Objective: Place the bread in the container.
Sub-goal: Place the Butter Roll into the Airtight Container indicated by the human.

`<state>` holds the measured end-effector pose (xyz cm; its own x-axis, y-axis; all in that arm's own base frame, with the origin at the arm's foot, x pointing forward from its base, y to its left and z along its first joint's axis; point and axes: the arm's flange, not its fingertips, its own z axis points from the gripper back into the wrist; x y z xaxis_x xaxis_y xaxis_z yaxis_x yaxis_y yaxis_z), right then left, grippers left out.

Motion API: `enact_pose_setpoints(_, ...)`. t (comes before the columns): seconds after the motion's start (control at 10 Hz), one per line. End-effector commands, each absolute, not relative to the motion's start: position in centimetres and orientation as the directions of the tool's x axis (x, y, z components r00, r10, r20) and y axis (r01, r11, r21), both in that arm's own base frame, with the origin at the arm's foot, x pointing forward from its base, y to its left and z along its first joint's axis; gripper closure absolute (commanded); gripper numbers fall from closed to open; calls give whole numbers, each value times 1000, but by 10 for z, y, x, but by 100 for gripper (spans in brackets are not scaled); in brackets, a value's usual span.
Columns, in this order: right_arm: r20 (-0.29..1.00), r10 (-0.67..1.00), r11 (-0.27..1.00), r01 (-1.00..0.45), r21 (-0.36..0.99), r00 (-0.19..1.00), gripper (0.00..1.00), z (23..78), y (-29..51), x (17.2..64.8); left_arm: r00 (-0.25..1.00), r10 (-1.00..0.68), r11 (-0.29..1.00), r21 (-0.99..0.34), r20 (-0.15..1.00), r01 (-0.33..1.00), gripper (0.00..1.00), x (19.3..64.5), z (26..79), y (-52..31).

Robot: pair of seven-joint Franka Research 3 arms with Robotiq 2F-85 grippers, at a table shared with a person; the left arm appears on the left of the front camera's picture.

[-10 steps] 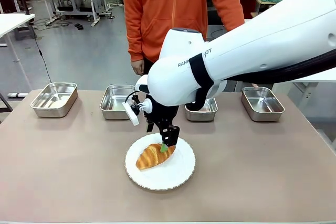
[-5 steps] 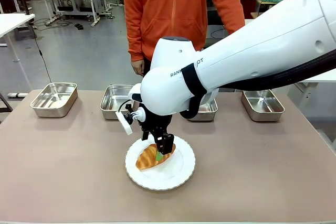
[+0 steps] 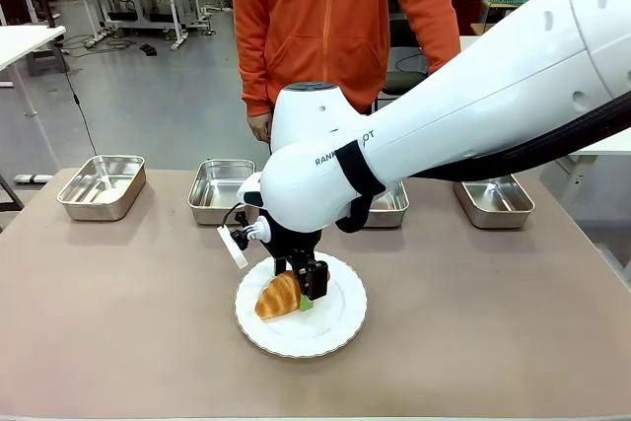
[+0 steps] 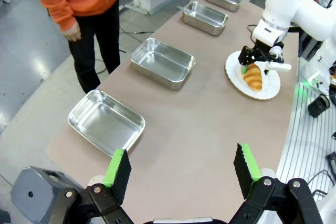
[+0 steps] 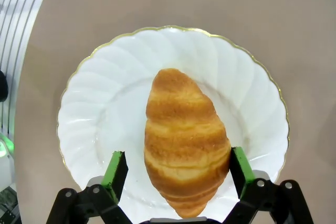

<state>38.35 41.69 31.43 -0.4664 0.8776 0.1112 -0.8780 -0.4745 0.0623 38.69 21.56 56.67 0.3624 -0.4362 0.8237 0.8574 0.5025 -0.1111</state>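
The bread (image 3: pixel 277 297) is a golden-brown croissant lying on a white plate (image 3: pixel 340 335) at the middle front of the table. My right gripper (image 3: pixel 306 293) is down over it, open. In the right wrist view the green pads (image 5: pixel 116 167) stand on either side of the croissant's (image 5: pixel 184 140) near end, close to its flanks, not squeezing it. Several identical steel pans line the far edge; I cannot tell which is the container (image 3: pixel 219 189). My left gripper (image 4: pixel 182 166) hangs open high off the table's left end, holding nothing, and sees the croissant (image 4: pixel 253 76) from afar.
A person in an orange hoodie (image 3: pixel 325 17) stands at the far side, behind the pans. More pans sit at the far left (image 3: pixel 102 184) and far right (image 3: pixel 493 194); my right arm partly hides another (image 3: pixel 387 207). Bare tabletop surrounds the plate.
My right gripper has come down, from over the croissant's right end to straddling it. Its jaws stay open. The croissant and plate have not moved.
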Motion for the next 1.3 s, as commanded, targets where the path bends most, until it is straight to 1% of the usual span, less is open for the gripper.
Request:
enact_pose_setpoints(0.0,83,886,-462,-885,55,-457,0,309,426,384,346,-435,498,-98,831,862,0,386,568,215)
enact_pose_setpoints(0.4,79,888,-459,-885,79,-454,0,301,423,385,346,-435,498,-98,831,862,0,386,568,215)
enact_pose_setpoints(0.5,73,890,-456,-887,80,-451,20,301,422,386,346,-435,498,-98,831,862,0,386,568,215)
enact_pose_setpoints(0.6,75,897,-441,-893,88,-436,20,301,420,387,346,-435,498,-98,831,862,0,386,568,215)
enact_pose_setpoints(0.7,82,898,-439,-895,83,-433,40,300,419,389,346,-435,498,-98,831,862,0,386,568,215)
enact_pose_setpoints(0.8,76,899,-436,-896,80,-431,25,300,419,389,346,-435,498,-98,831,862,0,386,568,215)
enact_pose_setpoints(0.9,72,903,-429,-899,88,-424,59,300,418,390,346,-435,498,-98,831,862,0,386,568,215)
enact_pose_setpoints(1.0,110,902,-429,-896,112,-418,44,302,417,393,346,-435,498,-98,831,862,0,386,568,215)
enact_pose_setpoints(1.1,111,888,-455,-887,78,-446,44,304,418,390,346,-435,498,-98,831,862,0,386,568,215)
enact_pose_setpoints(1.2,111,888,-455,-887,78,-446,44,304,418,390,346,-435,498,-98,831,862,0,386,568,215)
